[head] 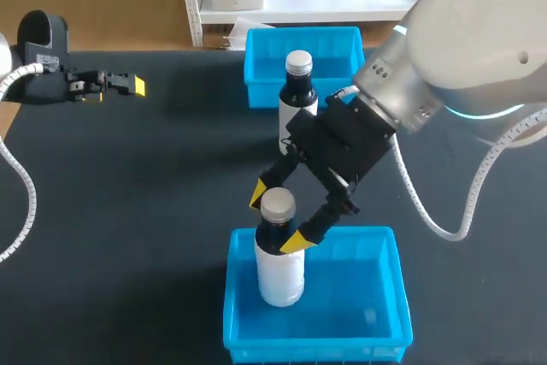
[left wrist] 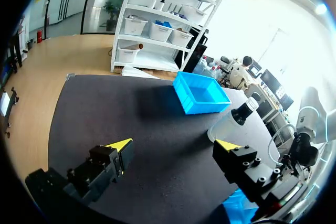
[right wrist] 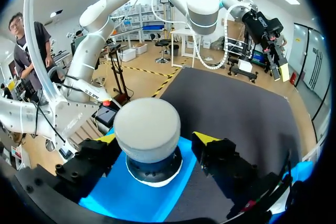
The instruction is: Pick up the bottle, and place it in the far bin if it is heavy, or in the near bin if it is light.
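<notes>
Your right gripper straddles white bottle, upright in near bin at table's near edge. Right wrist view alone shows gap beside cap: fingers spread. Left gripper spread, empty, over table's far-left.

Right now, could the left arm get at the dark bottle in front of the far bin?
Probably yes. Only bare table lies between the left gripper and the dark bottle; the right arm is close on its other side.

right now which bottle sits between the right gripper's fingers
The white bottle, standing in the near bin; the dark bottle stands by the far bin.
</notes>
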Available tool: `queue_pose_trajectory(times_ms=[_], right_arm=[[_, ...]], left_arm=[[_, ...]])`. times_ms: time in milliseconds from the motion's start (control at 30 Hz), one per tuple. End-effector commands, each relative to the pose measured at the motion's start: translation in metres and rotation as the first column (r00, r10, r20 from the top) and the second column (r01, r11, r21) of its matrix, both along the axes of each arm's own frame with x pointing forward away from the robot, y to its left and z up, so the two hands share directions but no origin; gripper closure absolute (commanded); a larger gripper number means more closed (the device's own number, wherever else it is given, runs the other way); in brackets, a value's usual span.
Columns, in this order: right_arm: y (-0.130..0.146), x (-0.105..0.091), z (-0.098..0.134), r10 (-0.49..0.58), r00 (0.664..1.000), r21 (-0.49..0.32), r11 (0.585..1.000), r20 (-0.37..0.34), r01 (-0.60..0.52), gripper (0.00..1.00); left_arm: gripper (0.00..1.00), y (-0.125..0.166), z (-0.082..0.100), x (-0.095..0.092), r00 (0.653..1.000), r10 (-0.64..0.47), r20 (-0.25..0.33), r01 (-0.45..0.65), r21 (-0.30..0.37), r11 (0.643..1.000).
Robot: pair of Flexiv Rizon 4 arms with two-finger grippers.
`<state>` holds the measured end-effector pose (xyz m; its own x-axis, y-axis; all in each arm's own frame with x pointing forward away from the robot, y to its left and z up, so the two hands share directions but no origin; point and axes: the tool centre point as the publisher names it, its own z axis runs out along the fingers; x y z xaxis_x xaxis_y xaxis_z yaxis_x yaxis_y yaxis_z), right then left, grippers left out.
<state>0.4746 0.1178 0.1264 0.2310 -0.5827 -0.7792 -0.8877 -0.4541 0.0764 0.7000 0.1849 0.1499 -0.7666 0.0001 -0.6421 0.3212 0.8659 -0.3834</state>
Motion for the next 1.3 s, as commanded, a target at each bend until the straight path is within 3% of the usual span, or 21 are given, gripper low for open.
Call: queue_pose_trajectory(times_ms=[33, 400, 567, 733, 833, 933, 1300], right_arm=[[-0.017, 0.004, 0.008, -0.036, 0.999, -0.015, 0.999, 0.003, 0.036, 0.0], [-0.092, 0.044, 0.02, -0.239, 0.97, -0.093, 0.966, 0.038, 0.242, 0.0], [-0.126, 0.086, 0.02, -0.441, 0.897, -0.085, 0.893, 0.035, 0.442, 0.0], [-0.143, 0.132, 0.02, -0.568, 0.822, -0.057, 0.82, 0.036, 0.57, 0.0], [-0.147, 0.159, 0.019, -0.609, 0.793, -0.036, 0.792, 0.027, 0.609, 0.0], [-0.144, 0.183, 0.016, -0.619, 0.785, -0.018, 0.785, 0.024, 0.62, 0.0], [-0.109, 0.251, 0.008, -0.58, 0.814, 0.038, 0.814, 0.035, 0.579, 0.0]], left_arm=[[0.0, 0.0, 0.0, 0.0, 1.0, 0.0, 0.0, 0.0, 0.0, 1.0], [0.0, 0.0, 0.0, 0.0, 1.0, 0.0, 0.0, 0.0, 0.0, 1.0], [0.0, 0.0, 0.0, 0.0, 1.0, 0.0, 0.0, 0.0, 0.0, 1.0], [0.0, 0.0, 0.0, 0.0, 1.0, 0.0, 0.0, 0.0, 0.0, 1.0], [0.0, 0.0, 0.0, 0.0, 1.0, 0.0, 0.0, 0.0, 0.0, 1.0], [0.0, 0.0, 0.0, 0.0, 1.0, 0.0, 0.0, 0.0, 0.0, 1.0], [0.0, 0.0, 0.0, 0.0, 1.0, 0.0, 0.0, 0.0, 0.0, 1.0]])
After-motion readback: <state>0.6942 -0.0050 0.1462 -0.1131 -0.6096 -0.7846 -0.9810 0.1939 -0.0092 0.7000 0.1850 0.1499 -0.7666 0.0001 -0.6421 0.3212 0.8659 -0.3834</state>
